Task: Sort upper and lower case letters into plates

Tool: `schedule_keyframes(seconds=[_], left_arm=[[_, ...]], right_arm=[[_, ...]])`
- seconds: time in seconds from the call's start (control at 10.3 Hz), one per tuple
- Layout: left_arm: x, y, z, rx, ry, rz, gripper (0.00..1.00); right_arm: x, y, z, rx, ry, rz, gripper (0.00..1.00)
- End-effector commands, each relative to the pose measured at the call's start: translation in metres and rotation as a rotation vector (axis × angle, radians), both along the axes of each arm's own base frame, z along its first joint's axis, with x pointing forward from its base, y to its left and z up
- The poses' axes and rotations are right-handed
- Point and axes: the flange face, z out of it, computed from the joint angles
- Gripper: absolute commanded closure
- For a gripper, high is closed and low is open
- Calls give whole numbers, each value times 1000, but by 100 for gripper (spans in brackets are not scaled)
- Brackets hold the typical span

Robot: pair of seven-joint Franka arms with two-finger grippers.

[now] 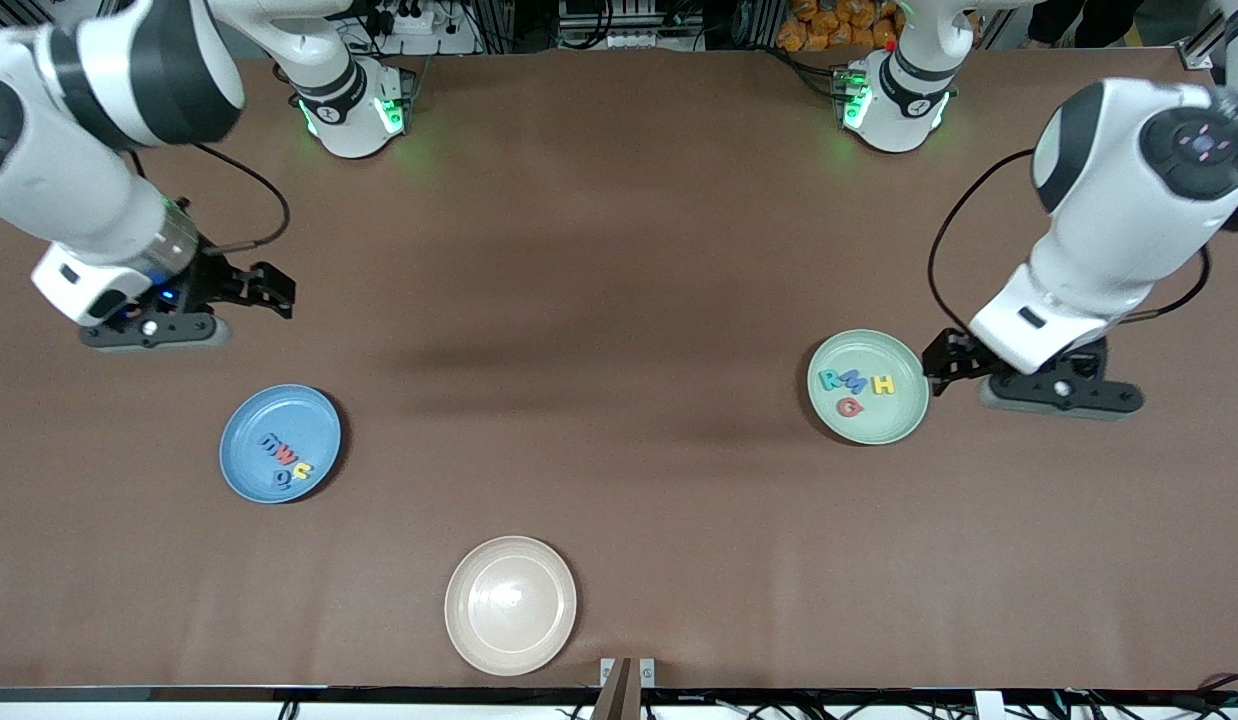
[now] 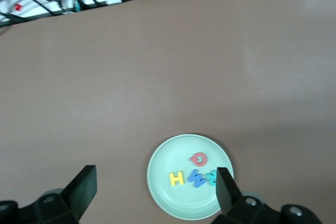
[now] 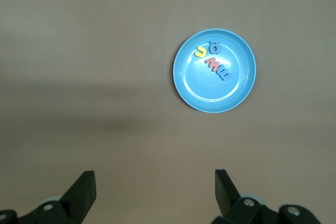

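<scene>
blue plate (image 1: 279,443) w/ 4 lowercase letters (image 1: 285,457), mint plate (image 1: 868,386) w/ r m h g (image 1: 856,386). left pincer (image 1: 941,362) & right pincer (image 1: 264,288) spread, empty, over worktop (image 1: 619,300).

Blue plate (image 1: 241,465), round and shallow, lies flat toward the right arm's end of the table. It holds four small letters (image 1: 287,457): dark blue, red-pink, yellow, pale blue, clustered and touching. Mint green plate (image 1: 891,417) lies flat toward the left arm's end, holding teal R (image 1: 830,380), blue M (image 1: 854,381), yellow H (image 1: 883,384), red-pink G (image 1: 850,407).
</scene>
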Motion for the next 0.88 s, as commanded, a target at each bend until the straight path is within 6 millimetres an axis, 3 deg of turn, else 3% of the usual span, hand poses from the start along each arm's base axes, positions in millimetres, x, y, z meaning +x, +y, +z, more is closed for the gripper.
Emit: schedule_keyframes(seconds=[0.0,0.49,0.78], left_arm=[[-24,16,32,-68,33,15,0],[-69,80,79,-181,144,152,0],[-87,85,94,-153,169,120,0]], right_arm=[[2,-4,59,96,-3,23,0],[-7,-19,99,-8,-41,44,0],[-29,-32,120,-10,-33,21,0]])
